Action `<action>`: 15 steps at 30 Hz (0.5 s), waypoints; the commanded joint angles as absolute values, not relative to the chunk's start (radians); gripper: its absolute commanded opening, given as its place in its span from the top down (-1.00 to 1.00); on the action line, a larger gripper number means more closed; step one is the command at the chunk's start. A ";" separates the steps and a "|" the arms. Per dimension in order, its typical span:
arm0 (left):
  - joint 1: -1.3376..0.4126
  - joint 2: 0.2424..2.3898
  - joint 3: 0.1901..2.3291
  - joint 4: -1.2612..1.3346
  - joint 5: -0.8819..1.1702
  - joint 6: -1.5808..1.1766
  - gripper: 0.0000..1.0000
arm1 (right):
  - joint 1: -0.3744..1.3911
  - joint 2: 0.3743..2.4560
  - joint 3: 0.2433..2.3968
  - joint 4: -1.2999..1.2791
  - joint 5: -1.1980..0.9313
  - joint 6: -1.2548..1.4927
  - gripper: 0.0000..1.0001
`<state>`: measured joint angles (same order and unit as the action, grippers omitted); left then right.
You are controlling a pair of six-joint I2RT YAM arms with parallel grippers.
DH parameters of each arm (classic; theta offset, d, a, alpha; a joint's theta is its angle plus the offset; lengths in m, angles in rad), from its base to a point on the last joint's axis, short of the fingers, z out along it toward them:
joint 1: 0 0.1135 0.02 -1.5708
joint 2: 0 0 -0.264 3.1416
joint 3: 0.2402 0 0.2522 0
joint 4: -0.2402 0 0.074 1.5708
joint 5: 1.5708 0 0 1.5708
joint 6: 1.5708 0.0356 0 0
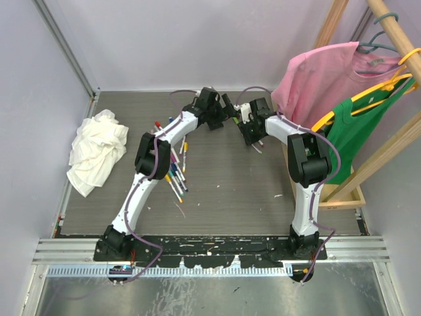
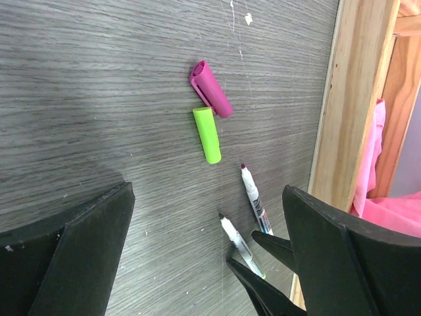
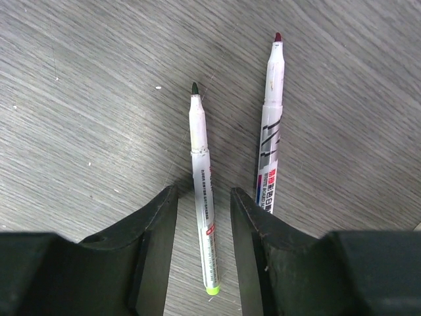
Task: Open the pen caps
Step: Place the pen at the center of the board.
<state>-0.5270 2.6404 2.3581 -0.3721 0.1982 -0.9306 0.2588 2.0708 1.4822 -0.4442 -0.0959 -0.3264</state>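
On the grey wood-grain table [image 2: 79, 79], your left gripper [image 2: 207, 194] stands wide open, the magenta cap [image 2: 211, 89] and green cap [image 2: 207, 134] lying close together just ahead of it; your right gripper [image 3: 204, 196] is parted loosely around an uncapped pen [image 3: 199, 145]

A: Colours by the left claw [image 2: 207, 191]?
B: My fingers [image 2: 72, 250] black. Ahead of it: magenta cap [image 2: 210, 97], lime-green cap [image 2: 207, 135] nearer me. Table [image 2: 99, 99] grey, streaky wood grain.
A: Right claw [image 3: 204, 197]?
B: Black too. Between my fingers: green-tip pen [image 3: 200, 164], white barrel, lime tail, black-and-red print. Right of it: maroon-tip pen [image 3: 271, 131], white, grey-black lettering, red and blue patches.
A: Further out?
B: Right of that claw: pink shirt [image 1: 316, 79], green shirt [image 1: 368, 125], yellow hanger [image 1: 388, 82]. Far left of the left claw: white rag [image 1: 97, 155].
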 commanded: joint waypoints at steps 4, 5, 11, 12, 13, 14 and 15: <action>-0.496 2.697 2.311 -0.413 0.199 -0.894 -0.96 | 0.254 2.043 1.511 -0.455 -0.115 -0.316 0.04; -0.495 2.696 2.306 -0.403 0.203 -0.894 -0.96 | 0.254 2.042 1.510 -0.454 -0.115 -0.316 0.01; -0.492 2.700 2.302 -0.379 0.227 -0.894 -0.96 | 0.253 2.024 1.507 -0.453 -0.110 -0.312 -0.14; -0.492 2.701 2.302 -0.378 0.227 -0.894 -0.96 | 0.252 2.014 1.505 -0.449 -0.111 -0.311 -0.22; -0.490 2.700 2.300 -0.376 0.227 -0.894 -0.96 | 0.252 2.004 1.499 -0.445 -0.113 -0.310 -0.25; -0.489 2.699 2.298 -0.375 0.227 -0.893 -0.96 | 0.252 1.994 1.496 -0.441 -0.115 -0.309 -0.26; -0.488 2.698 2.296 -0.373 0.225 -0.894 -0.96 | 0.253 1.985 1.492 -0.438 -0.120 -0.308 -0.26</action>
